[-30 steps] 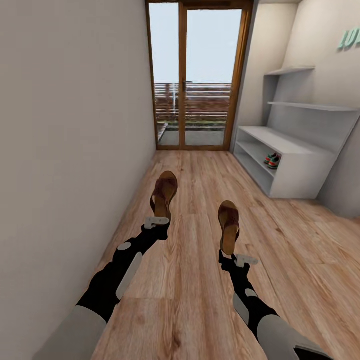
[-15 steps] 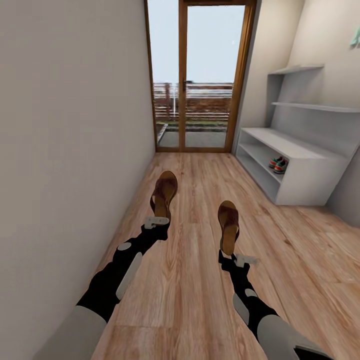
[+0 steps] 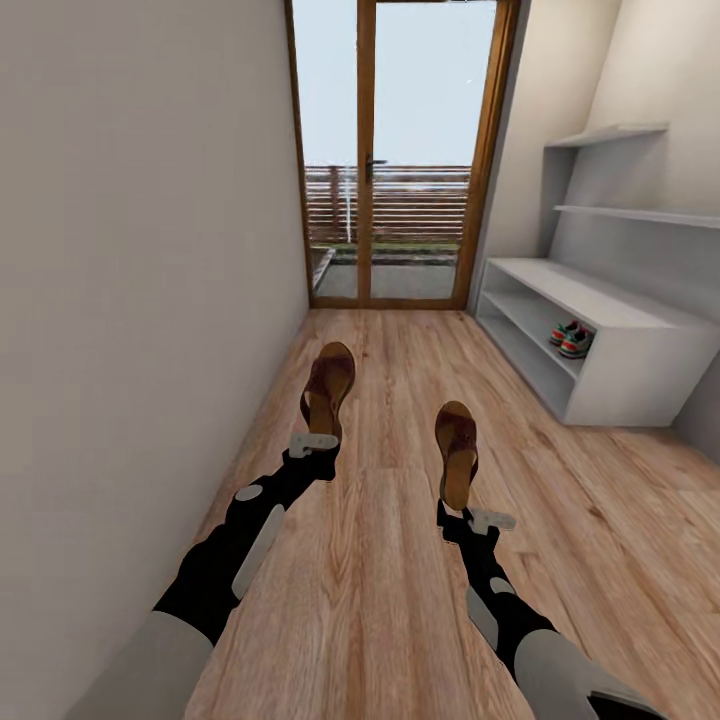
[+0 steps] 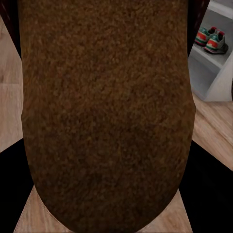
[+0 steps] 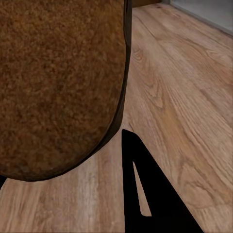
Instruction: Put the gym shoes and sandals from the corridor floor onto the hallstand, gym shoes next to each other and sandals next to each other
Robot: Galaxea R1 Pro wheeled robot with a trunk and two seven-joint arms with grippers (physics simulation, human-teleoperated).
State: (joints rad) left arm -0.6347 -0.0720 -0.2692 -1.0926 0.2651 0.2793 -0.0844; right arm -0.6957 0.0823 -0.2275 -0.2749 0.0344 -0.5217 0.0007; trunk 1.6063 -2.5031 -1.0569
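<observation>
Sandals are riding heel-first in clamped fingers: left gripper [image 3: 314, 441] gripping the left sandal [image 3: 328, 388], right gripper [image 3: 478, 519] gripping the right sandal [image 3: 457, 452], toes pointing far.

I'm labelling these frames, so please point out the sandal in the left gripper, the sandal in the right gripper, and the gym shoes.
left sandal [image 3: 328, 385]: head view, on its strap.
right sandal [image 3: 457, 440]: head view, on its strap.
gym shoes [image 3: 573, 338]: head view, on the pair, on the hallstand's [image 3: 640, 365] lower shelf.
</observation>
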